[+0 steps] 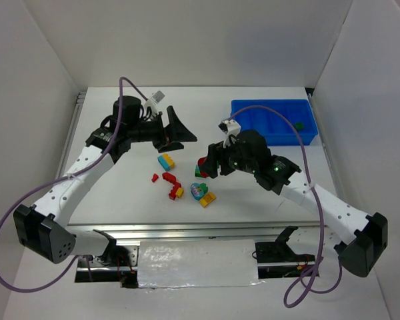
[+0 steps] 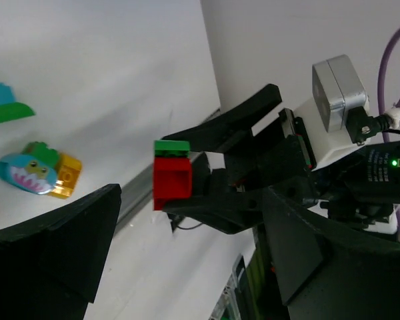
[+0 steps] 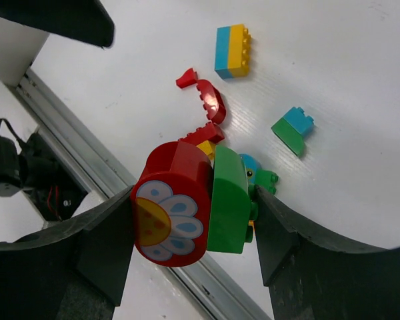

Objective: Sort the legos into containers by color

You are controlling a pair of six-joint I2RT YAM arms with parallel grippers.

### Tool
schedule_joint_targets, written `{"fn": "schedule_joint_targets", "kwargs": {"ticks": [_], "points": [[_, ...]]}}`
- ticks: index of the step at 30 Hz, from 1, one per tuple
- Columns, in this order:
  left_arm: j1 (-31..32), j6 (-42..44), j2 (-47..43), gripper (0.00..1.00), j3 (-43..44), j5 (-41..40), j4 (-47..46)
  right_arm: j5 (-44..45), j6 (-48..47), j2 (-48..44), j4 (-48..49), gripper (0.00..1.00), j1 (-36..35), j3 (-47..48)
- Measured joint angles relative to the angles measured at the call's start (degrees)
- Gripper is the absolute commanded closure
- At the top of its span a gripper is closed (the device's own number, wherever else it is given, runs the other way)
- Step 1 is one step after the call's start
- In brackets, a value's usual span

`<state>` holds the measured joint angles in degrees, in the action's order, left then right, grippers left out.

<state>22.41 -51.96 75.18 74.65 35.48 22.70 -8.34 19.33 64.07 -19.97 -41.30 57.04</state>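
- Right gripper (image 3: 193, 217): jaws partly closed, pinching one red-and-green lego stack (image 3: 177, 213). The stack is a rounded red brick with a flower print, joined to a green brick. It is raised off the table (image 1: 253, 207), above the loose pieces near the middle.
- Left gripper (image 1: 177, 135): jaws spread as wide as they go, holding and touching nothing. It hovers left of centre, well apart from the tray.
- Loose legos on the table, by count:
  - one cyan-and-yellow brick (image 1: 166, 161)
  - one small red piece (image 1: 155, 177)
  - one red arch (image 1: 168, 178)
  - one red brick with yellow beside it (image 1: 177, 193)
  - one cyan-and-green brick (image 3: 293, 129)
  - one cyan flower-print piece (image 1: 199, 191), touching one yellow brick (image 1: 208, 199)
- Blue tray (image 1: 253, 110): one, at the far right of the table, split by dividers. The number of compartments cannot be told.
- Green lego (image 1: 299, 125): one, lying in a compartment near the tray's right end. No other piece shows inside the tray.
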Motion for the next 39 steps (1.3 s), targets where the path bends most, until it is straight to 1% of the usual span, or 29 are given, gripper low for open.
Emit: {"fn": "schedule_joint_targets", "kwargs": {"ticks": [2, 6, 9, 16, 19, 20, 21, 22, 23, 24, 26, 27, 28, 29, 30, 31, 32, 33, 34, 39], "points": [[1.9, -0.8, 1.1, 0.02, 0.7, 1.3, -0.4, -0.9, -0.9, -0.3, -0.6, 0.76, -0.2, 0.3], [5.0, -0.7, 2.7, 0.08, 2.4, 2.4, -0.3, -1.8, -1.9, -2.4, -0.6, 0.76, -0.6, 0.6], [5.9, -0.6, 3.4, 0.10, 2.4, 2.5, 0.5, -1.9, -2.1, -4.1, -0.5, 0.75, -0.7, 1.2], [8.6, 0.9, 6.8, 0.10, 3.3, 2.1, 4.4, -1.9, -1.8, -5.2, 0.9, 0.74, -0.7, 1.4], [9.7, 1.0, 7.6, 0.15, 3.4, 2.3, 4.7, -2.0, -1.8, -4.9, 0.9, 0.74, -0.7, 1.9], [10.1, 1.0, 7.9, 0.20, 3.7, 2.3, 4.8, -2.0, -1.8, -4.8, 0.7, 0.74, -0.7, 2.1], [10.4, 1.0, 8.2, 0.33, 4.2, 2.3, 4.9, -2.0, -1.7, -4.8, 0.8, 0.74, -0.7, 2.1], [10.6, 0.9, 8.5, 0.40, 4.7, 2.3, 4.9, -1.8, -1.6, -4.7, 0.8, 0.74, -0.7, 2.1], [10.8, 1.1, 8.8, 0.49, 5.4, 2.7, 4.8, -1.4, -1.6, -4.4, 0.6, 0.74, -0.7, 2.2], [11.0, 1.2, 9.1, 0.65, 6.0, 2.8, 4.7, -1.1, -1.5, -4.1, 0.6, 0.74, -0.7, 2.3], [11.2, 1.8, 9.1, 0.81, 6.4, 2.2, 4.9, -0.3, -1.7, -3.4, 0.2, 0.74, -0.8, 2.7], [11.1, 2.2, 9.2, 0.92, 6.4, 2.4, 4.9, 0.2, -1.8, -3.2, 0.0, 0.73, -0.9, 3.0], [11.0, 2.5, 9.4, 0.97, 6.4, 2.4, 4.9, 0.5, -1.9, -2.8, -0.2, 0.71, -0.9, 3.2], [11.0, 2.5, 9.5, 1.00, 6.4, 2.3, 5.1, 0.6, -1.8, -2.6, -0.7, 0.66, -0.9, 3.5], [10.8, 2.6, 9.8, 1.00, 6.4, 2.6, 5.2, 0.7, -1.8, -2.4, -1.0, 0.40, -0.9, 3.6], [10.8, 2.6, 10.0, 1.00, 6.4, 2.8, 5.1, 0.7, -1.8, -2.2, -1.2, 0.34, -0.9, 3.7], [10.7, 2.6, 10.1, 1.00, 6.4, 3.0, 5.1, 0.7, -1.6, -2.2, -1.3, 0.30, -0.9, 3.7], [10.7, 2.6, 10.2, 1.00, 6.4, 3.1, 5.1, 0.6, -1.5, -2.2, -1.3, 0.02, -0.9, 3.7], [10.7, 2.7, 10.2, 1.00, 6.4, 3.4, 5.0, 0.7, -0.9, -2.3, -1.1, 0.00, -0.9, 3.7], [11.1, 3.8, 10.2, 1.00, 6.9, 4.8, 4.2, -0.2, -0.7, -3.8, 0.1, 0.00, -0.9, 3.7]]}}
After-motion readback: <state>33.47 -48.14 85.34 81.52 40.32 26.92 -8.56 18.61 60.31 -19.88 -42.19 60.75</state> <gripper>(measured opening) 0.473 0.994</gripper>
